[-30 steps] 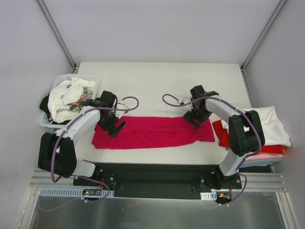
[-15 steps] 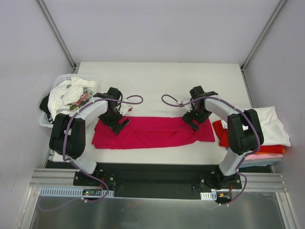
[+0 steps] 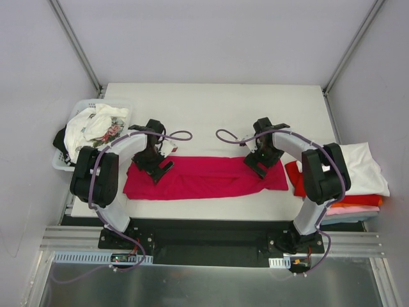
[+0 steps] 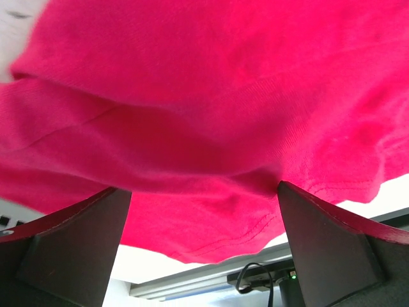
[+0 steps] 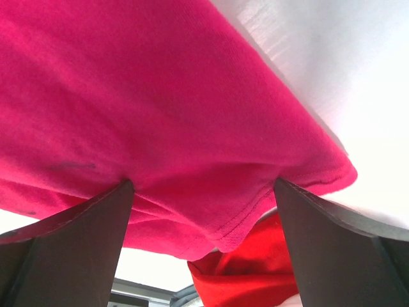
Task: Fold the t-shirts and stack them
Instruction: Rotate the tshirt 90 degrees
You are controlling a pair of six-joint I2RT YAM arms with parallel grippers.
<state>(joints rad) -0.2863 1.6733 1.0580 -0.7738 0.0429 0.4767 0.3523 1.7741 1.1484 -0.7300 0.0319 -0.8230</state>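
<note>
The crimson-magenta t-shirt [image 3: 204, 178] lies folded into a long strip across the table's near half. My left gripper [image 3: 156, 167] is open and sits low on the strip's left end; in the left wrist view [image 4: 204, 211] its fingers [image 4: 70, 249] stand wide apart with the cloth [image 4: 211, 115] between them. My right gripper [image 3: 257, 164] is open on the right end; its fingers [image 5: 339, 249] straddle the shirt's hem [image 5: 211, 160]. Neither grips the cloth. A red shirt [image 5: 249, 272] shows just past that hem.
A white plastic basket [image 3: 61, 163] at the far left holds white printed shirts [image 3: 96, 128] and a dark one. A stack of folded shirts [image 3: 358, 169], white on top with red, orange and pink below, sits at the table's right edge.
The left arm's elbow has swung inward and its gripper has turned slightly on the shirt's left end. The right gripper has edged a little toward the table's near edge. The shirt lies the same.
</note>
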